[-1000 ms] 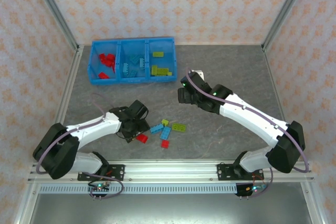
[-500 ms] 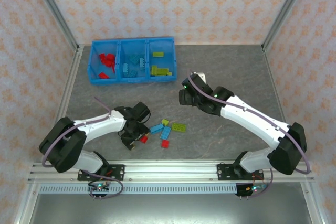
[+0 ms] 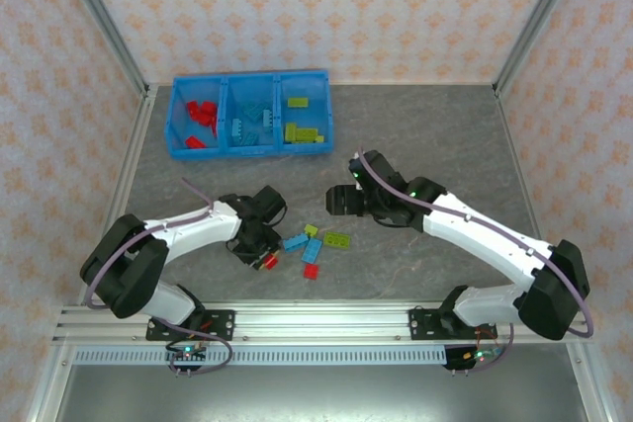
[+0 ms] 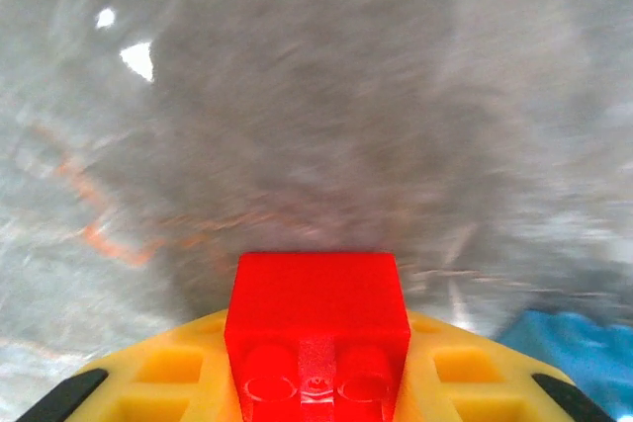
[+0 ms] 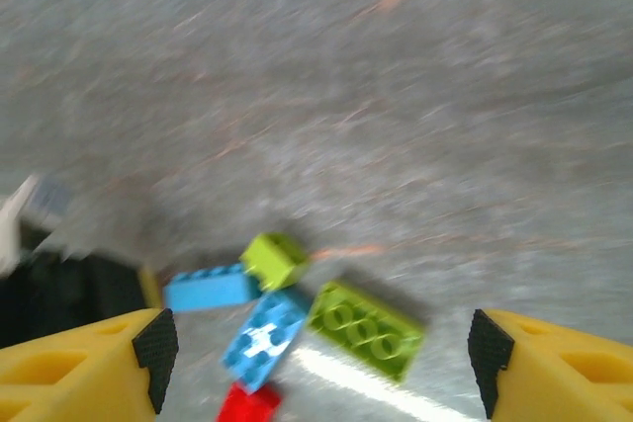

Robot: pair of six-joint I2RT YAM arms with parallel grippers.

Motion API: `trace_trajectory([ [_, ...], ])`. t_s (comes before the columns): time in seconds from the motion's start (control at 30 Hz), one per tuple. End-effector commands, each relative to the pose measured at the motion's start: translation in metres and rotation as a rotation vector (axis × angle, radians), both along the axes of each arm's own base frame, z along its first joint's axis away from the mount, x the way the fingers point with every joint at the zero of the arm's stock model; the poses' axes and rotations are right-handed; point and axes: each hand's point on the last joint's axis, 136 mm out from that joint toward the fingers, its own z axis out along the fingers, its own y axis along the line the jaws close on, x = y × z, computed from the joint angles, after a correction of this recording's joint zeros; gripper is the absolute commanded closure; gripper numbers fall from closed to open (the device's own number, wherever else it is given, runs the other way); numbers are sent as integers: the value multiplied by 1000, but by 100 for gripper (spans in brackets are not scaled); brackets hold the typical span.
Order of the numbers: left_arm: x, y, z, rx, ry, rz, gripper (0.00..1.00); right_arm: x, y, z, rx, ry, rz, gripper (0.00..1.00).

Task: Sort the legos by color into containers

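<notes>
Done so far: we found the tray [image 3: 249,77] at the far left w/ reds in the left compartment [image 3: 180,118], light blues in the mid compartment [image 3: 252,96], greens in the right compartment [image 3: 317,112]; no mixed colours that we could make out.
Left on surface [image 3: 425,126]: a small loose cluster near the front, centre, i.e. 2 blue legos [image 3: 295,241], 2 green legos [image 3: 337,239], 1 red lego [image 3: 311,271].
Left hand [image 3: 259,254]: narrow, clamped on a red brick [image 4: 316,328] at the cluster's left edge, low by the surface.
Right hand [image 5: 319,348]: wide, holding nothing, above the cluster's far right side.
Progress: we judged most of it sorted; approx. 6 bricks to go, incl. the held one, which belonged in the left compartment.
</notes>
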Motion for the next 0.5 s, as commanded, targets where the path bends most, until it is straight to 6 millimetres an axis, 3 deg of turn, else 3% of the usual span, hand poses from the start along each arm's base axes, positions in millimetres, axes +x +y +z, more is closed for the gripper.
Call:
trace_trajectory([
  [0.0, 72, 10, 56, -3, -311, -43, 78, -15, 39, 27, 190, 0, 118, 21],
  [0.1, 117, 48, 98, 70, -463, -30, 79, -6, 38, 37, 214, -57, 75, 19],
  [0.27, 191, 131, 163, 416, -582, -52, 80, 8, 26, 43, 176, -117, -6, 17],
  [0.33, 218, 158, 176, 515, -576, -28, 80, 9, 23, 40, 145, -106, -12, 17],
  [0.47, 270, 199, 174, 561, -564, 39, 78, 7, 13, 35, 111, -87, -47, 18],
])
